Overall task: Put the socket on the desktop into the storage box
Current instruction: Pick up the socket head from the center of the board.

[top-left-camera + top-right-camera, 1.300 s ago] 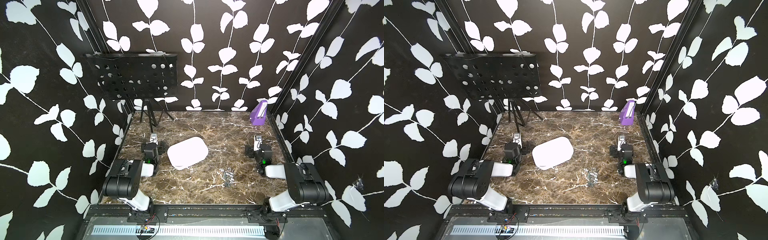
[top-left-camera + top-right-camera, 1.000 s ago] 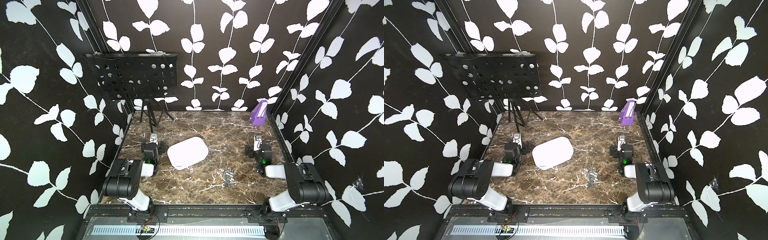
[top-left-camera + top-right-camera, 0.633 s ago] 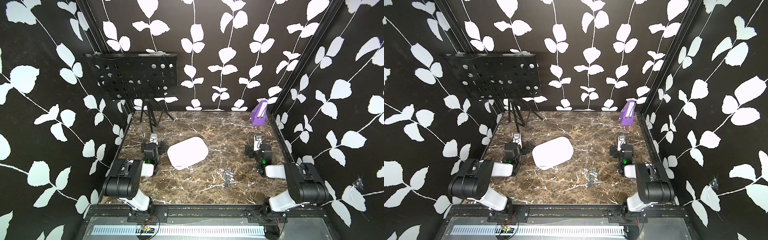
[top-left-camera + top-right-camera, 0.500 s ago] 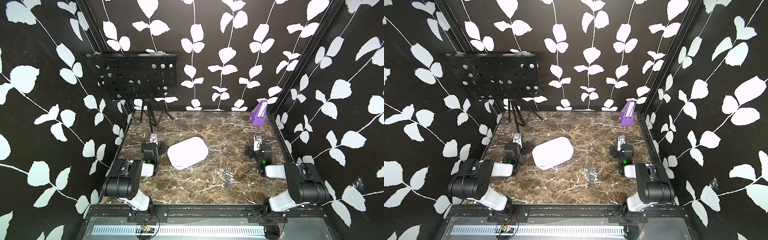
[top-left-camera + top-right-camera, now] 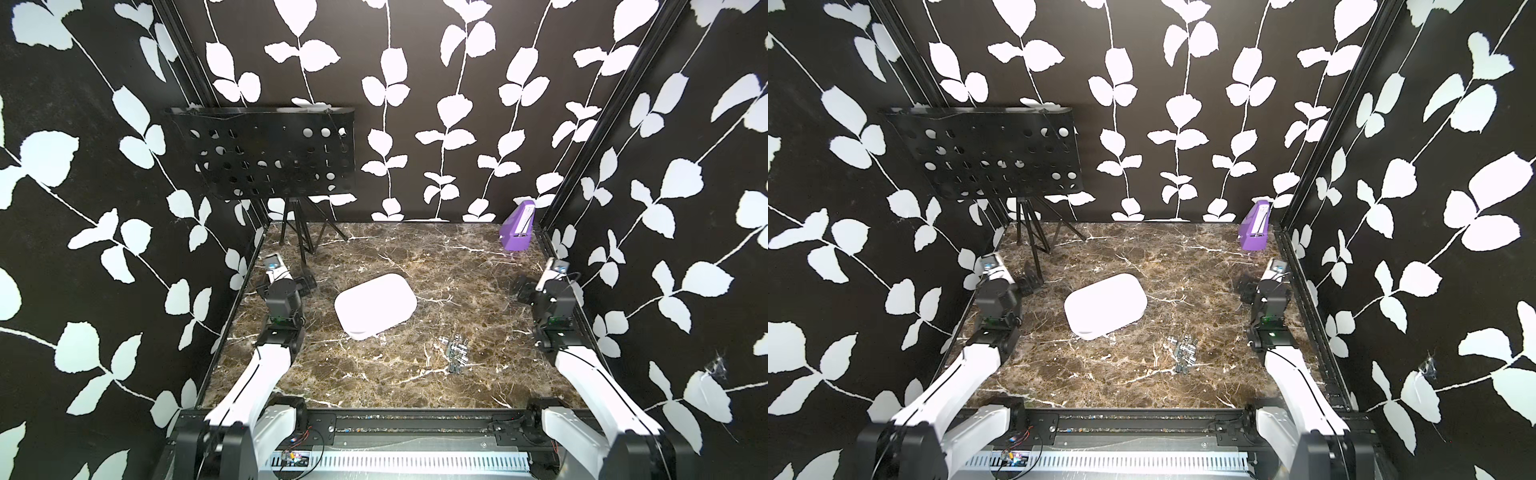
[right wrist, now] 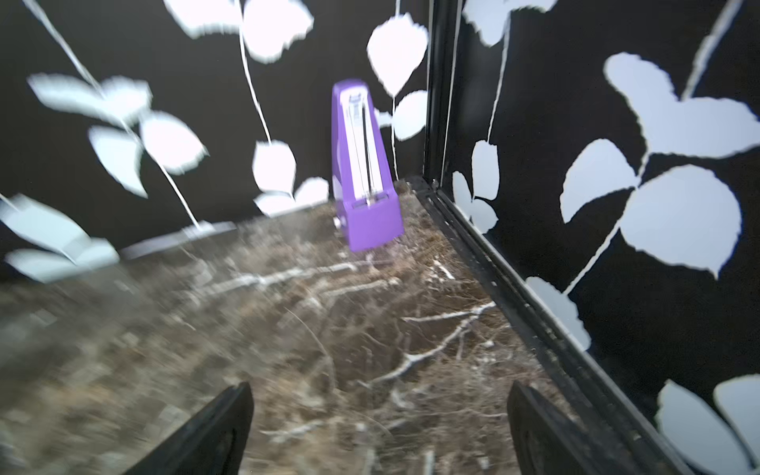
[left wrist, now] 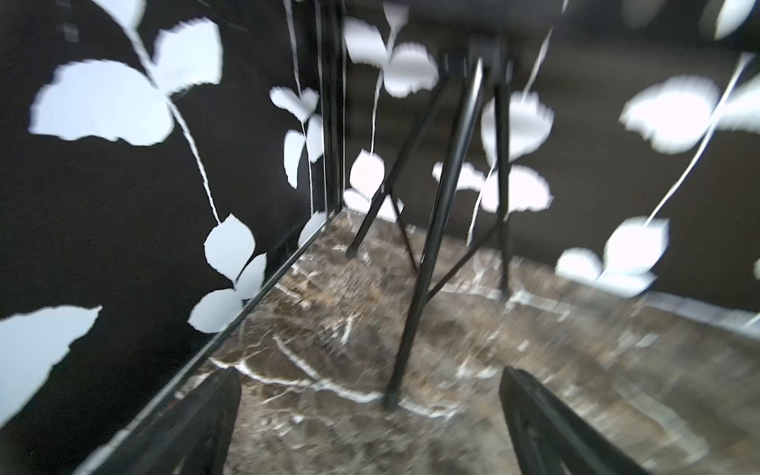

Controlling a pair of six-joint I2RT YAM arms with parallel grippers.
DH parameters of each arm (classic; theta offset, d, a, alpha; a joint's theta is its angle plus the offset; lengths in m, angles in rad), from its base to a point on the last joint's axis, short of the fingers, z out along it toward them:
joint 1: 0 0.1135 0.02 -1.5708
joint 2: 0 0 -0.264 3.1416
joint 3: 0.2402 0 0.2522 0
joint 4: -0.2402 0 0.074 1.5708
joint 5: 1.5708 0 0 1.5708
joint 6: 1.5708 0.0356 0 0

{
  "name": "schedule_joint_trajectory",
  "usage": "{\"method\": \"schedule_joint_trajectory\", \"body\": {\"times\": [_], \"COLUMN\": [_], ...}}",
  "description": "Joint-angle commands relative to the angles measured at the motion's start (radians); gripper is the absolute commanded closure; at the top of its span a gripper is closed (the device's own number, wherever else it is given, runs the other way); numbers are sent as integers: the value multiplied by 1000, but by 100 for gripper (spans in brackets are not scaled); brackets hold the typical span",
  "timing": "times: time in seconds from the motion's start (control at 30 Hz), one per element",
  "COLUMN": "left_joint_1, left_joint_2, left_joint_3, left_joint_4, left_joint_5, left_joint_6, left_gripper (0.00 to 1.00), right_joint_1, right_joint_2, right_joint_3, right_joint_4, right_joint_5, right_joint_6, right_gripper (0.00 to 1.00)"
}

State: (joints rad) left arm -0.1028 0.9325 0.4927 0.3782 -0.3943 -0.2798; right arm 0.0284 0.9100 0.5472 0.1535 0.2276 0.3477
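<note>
Near the middle of the brown marbled surface (image 5: 415,257) lies the white shallow plastic storage box with rounded corners (image 5: 374,305), set at a slant. To its right and nearer the front, close to it but not touching, a small cluster of silvery metal sockets (image 5: 456,354) lies on the bare surface, between the box and my right arm (image 5: 582,374). A black perforated music stand on a tripod (image 5: 274,162) fills the far left corner. One of its thin legs (image 7: 423,271) stands directly ahead of my left hand (image 7: 370,427). A small purple upright box (image 6: 366,177) stands in the far right corner, ahead of my right hand (image 6: 378,427). Both hands hover high at the side edges, pointing toward the far end of the surface, fingers spread wide and holding nothing. Both wrist views are blurred.
</note>
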Motion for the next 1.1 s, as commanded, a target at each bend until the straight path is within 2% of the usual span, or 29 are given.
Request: {"method": "schedule_joint_trajectory", "body": {"times": [0.0, 0.1, 0.2, 0.3, 0.4, 0.53, 0.6, 0.67, 0.77, 0.87, 0.93, 1.07], "left_joint_1": [6, 6, 3, -52, -166, -297, -362, -422, -491, -496, -507, -525], "left_joint_2": [-24, -14, -31, -73, -99, -120, -142, -170, -202, -212, -217, -238], "left_joint_3": [-66, -9, -1, -11, 34, 110, 124, 106, 29, -22, -5, -13], "left_joint_4": [-93, -193, -199, -207, -296, -454, -523, -571, -552, -551, -600, -627], "left_joint_5": [147, 265, 363, 371, 354, 385, 376, 352, 326, 340, 351, 280], "left_joint_6": [-169, -193, -216, -240, -223, -217, -188, -171, -166, -176, -159, -195], "left_gripper": [1, 1, 1, 1, 1, 3, 4, 4, 4, 4, 6, 6], "right_joint_1": [-4, -5, -5, 0, 50, 232, 359, 476, 624, 709, 743, 803], "right_joint_2": [-68, -149, -214, -241, -222, -137, -74, -14, 84, 181, 233, 281], "right_joint_3": [21, 31, 55, 91, 97, 144, 197, 233, 255, 275, 293, 272], "right_joint_4": [-267, -348, -406, -471, -475, -500, -547, -588, -606, -608, -623, -605], "right_joint_5": [-57, -99, -249, -380, -439, -405, -334, -248, -137, -76, -65, -45], "right_joint_6": [218, 302, 216, 156, 135, 68, 16, -30, -76, -109, -117, -127], "right_gripper": [1, 1, 1, 6, 10, 16, 20, 21, 23, 31, 35, 36]}}
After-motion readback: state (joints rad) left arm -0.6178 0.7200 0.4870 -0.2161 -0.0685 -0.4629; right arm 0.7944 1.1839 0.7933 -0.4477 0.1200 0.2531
